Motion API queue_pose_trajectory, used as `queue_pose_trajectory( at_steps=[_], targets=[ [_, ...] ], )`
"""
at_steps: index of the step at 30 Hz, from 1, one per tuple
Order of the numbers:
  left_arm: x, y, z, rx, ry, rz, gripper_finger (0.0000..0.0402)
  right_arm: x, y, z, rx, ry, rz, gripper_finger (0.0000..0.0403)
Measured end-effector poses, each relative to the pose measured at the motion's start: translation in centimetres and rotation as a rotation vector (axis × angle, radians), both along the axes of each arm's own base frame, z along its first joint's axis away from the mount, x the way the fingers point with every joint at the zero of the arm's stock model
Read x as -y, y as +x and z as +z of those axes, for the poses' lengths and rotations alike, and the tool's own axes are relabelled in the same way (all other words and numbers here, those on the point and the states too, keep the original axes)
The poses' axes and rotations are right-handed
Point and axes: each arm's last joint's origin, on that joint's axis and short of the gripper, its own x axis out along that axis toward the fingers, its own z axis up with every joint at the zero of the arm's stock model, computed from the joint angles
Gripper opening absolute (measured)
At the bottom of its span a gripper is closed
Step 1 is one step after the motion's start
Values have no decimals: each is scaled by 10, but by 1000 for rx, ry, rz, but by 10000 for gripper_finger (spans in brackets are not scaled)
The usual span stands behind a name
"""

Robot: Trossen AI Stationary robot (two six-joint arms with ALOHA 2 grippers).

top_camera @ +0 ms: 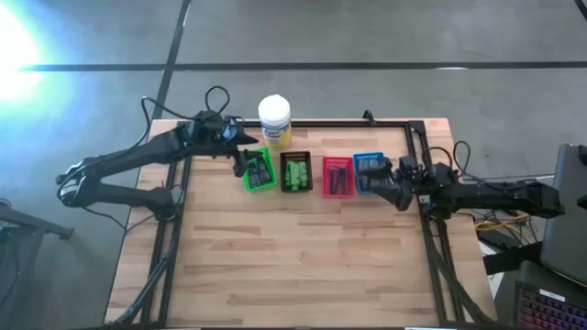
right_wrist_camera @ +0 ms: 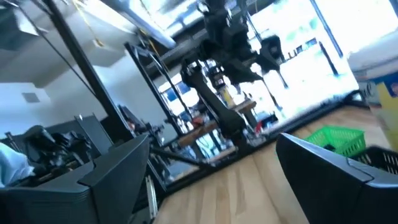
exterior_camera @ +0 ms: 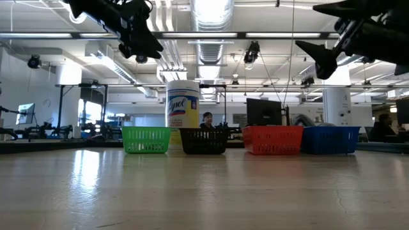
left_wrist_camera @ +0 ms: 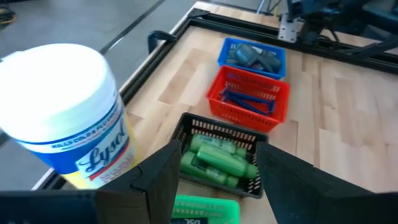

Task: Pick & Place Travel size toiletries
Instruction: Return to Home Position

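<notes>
Standing in a row near the back edge of the surface (top_camera: 293, 275), from its left to its right, were four baskets: green basket (top_camera: 258, 172), black basket (top_camera: 295, 173), red basket (top_camera: 337, 176), blue basket (top_camera: 370, 169). A jar (top_camera: 274, 121) stood at the back edge, just behind the green and black baskets.

Contents, per the left wrist view:
- Black basket: tubes (left_wrist_camera: 217, 158), lying flat.
- Red basket: sticks (left_wrist_camera: 249, 99), lying flat.
- Blue basket: dark grey things (left_wrist_camera: 252, 56).
- Green basket: something dark, which could not be told.

Left claw (top_camera: 237, 147): hung raised beside the jar, over the back-left of the green basket. Its fingers were apart and it held nothing.

Right claw (top_camera: 390, 185): hung raised at the right side of the blue basket, toward the surface's right edge. Its fingers were apart and it held nothing.

Progress: no tube, stick or dark grey thing showed loose on the bare surface in the high view, and every one seen lay in a basket. The sorting therefore looked finished. What seemed left was only for both arms to draw clear of the row and settle at rest.
</notes>
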Motion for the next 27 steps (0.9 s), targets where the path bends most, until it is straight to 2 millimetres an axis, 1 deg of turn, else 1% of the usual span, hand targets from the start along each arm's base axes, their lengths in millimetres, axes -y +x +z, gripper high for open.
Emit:
queue_pose_trajectory(
  at_steps=[2, 6, 11, 17, 23, 24, 27],
  targets=[
    [0, 0, 0, -3, 5, 11, 213, -1, -3, -5, 22, -22, -5, 342],
    [0, 0, 0, -3, 0, 16, 213, 0, -4, -7, -3, -70, -24, 329],
    [1, 0, 0, 15, -52, -2, 213, 1, -2, -17, -107, -16, -26, 313],
    [1, 0, -1, 14, -54, -5, 213, 2, -1, -29, -227, 15, -22, 295],
    [1, 1, -2, 12, -56, -8, 213, 2, -1, -36, -303, 36, -21, 280],
    [3, -1, -4, 12, -56, -11, 213, 2, -1, -37, -307, 37, -21, 278],
    [9, -13, -7, 25, -51, -13, 213, 2, -1, -38, -317, 40, -21, 272]
  ],
)
